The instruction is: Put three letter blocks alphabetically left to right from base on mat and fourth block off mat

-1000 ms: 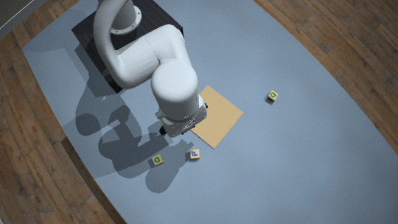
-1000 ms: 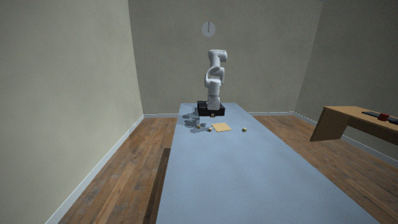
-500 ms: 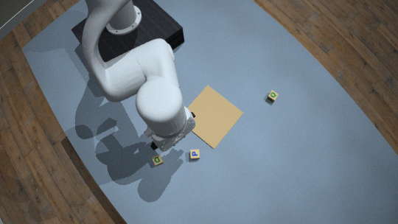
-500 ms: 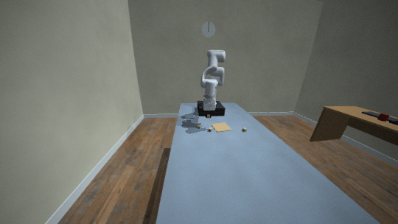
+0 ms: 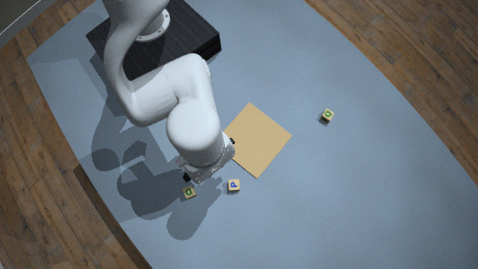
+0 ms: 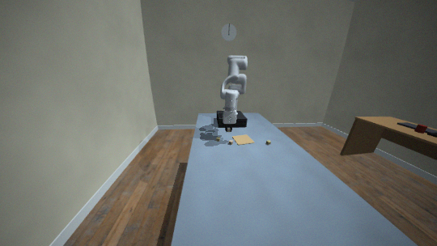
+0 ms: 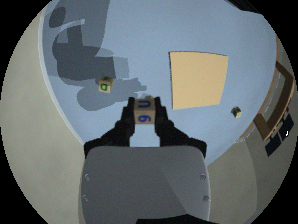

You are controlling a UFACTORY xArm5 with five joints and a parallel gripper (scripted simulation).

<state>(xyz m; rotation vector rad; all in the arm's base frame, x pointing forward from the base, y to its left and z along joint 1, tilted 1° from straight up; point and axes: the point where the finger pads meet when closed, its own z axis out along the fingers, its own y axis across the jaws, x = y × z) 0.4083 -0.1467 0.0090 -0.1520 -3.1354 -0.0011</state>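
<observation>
The square, plain tan mat (image 5: 258, 141) (image 6: 243, 139) (image 7: 199, 80) lies on a muted blue tabletop (image 5: 354, 199) (image 6: 267, 194) (image 7: 145, 30). In the top view, seen from the mat's centre, the small light-wood cube with a green letter (image 5: 327, 115) (image 6: 268, 142) is at two o'clock, the small pale wooden cube with a blue P (image 5: 234, 185) (image 6: 231, 142) at seven, and the small tan wooden cube with a green letter (image 5: 188, 192) (image 6: 218, 139) (image 7: 105, 84) at eight. The small wooden block between the black gripper fingers shows blue characters. The smooth curved robot arm (image 5: 192, 128) (image 6: 231, 99) is white; brown plank flooring (image 5: 420, 57) (image 6: 117, 190) has streaked grain.

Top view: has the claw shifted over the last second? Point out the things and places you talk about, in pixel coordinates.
Yes. The claw (image 5: 209, 159) (image 6: 229, 129) (image 7: 144, 105) has moved down and left in the top view, judged against the mat (image 5: 261, 142) (image 6: 243, 140) (image 7: 199, 80), and covers less of it now.
</observation>
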